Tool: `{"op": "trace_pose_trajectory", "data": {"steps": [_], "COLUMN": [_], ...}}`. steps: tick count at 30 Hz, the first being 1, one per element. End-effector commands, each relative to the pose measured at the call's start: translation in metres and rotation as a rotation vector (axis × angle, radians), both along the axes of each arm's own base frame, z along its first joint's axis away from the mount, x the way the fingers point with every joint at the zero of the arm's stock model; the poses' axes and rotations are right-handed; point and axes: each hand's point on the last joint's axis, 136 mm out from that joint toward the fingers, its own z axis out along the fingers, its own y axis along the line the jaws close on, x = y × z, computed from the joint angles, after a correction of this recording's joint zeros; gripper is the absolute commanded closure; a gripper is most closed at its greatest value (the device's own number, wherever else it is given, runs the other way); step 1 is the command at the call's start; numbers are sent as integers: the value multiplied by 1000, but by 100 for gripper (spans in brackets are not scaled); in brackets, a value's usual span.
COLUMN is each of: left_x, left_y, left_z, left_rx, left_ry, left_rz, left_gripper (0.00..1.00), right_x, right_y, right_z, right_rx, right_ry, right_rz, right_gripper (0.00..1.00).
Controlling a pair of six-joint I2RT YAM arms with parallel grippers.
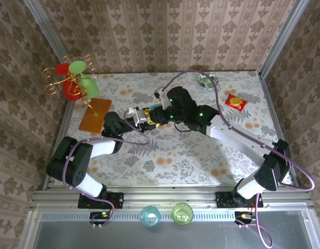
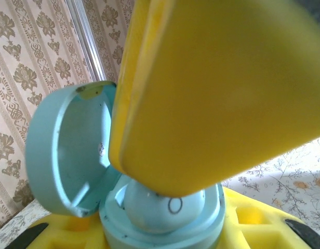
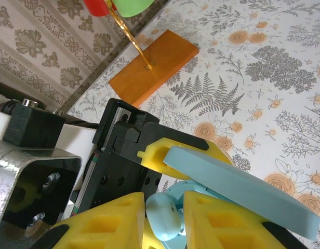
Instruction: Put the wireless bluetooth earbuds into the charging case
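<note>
Right gripper [image 3: 162, 202]: yellow fingers pinched on a pale blue earbud [image 3: 161, 218], lowering it at the open case from above
Left gripper [image 1: 147, 116]: closed on the case [image 2: 165, 231], whose base is wedged between its yellow pads
Where: both grippers meet over the middle of the table [image 3: 264, 67], a little left of centre, with the case held off the surface
Earbud: rounded body already partly down in the case's hollow, seated crooked by the look of it; its stem is hidden
Case heading: the mouth of the base faces the right gripper's fingers; the lid [image 2: 66, 155] stands swung open on its hinge beside them
Long axis: seen edge-on from the right wrist, the lid is a flat slab slanting across the fingers
Risk: letting go before the earbud drops home could leave it tilted, or let it spring out onto the table
Risk: the broad finger sits just beside the lid, so a sideways shift could knock the lid shut or twist the case in its grip
</note>
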Motion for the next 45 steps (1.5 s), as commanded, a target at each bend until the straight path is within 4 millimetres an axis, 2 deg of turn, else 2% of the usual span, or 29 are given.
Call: {"op": "trace_pose_trajectory", "data": {"steps": [1, 9, 18, 25, 32, 39, 45], "left_x": [-5, -4, -4, -5, 0, 7, 11], "left_y": [-2, -2, -2, -2, -1, -1, 1], "left_z": [16, 15, 15, 17, 15, 16, 20], "left_rx": [-25, -24, -25, -27, -27, -33, -46], "left_ry": [-64, -59, -59, -62, -58, -56, -44], "left_rz": [-34, -32, -33, -34, -8, 24, 51], "left_gripper": [74, 74, 74, 74, 74, 74, 74], "right_x": [-1, -1, -7, -2, 4, 6, 12], "right_y": [3, -4, 3, -1, -6, -1, -10], "right_z": [-2, 5, -7, -10, -5, -6, -9], "right_rx": [-23, -32, -79, -84, 45, 200, 252], "right_ry": [7, -16, -5, 21, 90, 156, 139], "right_rz": [18, 0, 58, 9, -97, -163, -239], "right_gripper": [72, 73, 72, 81, 87, 87, 86]}}
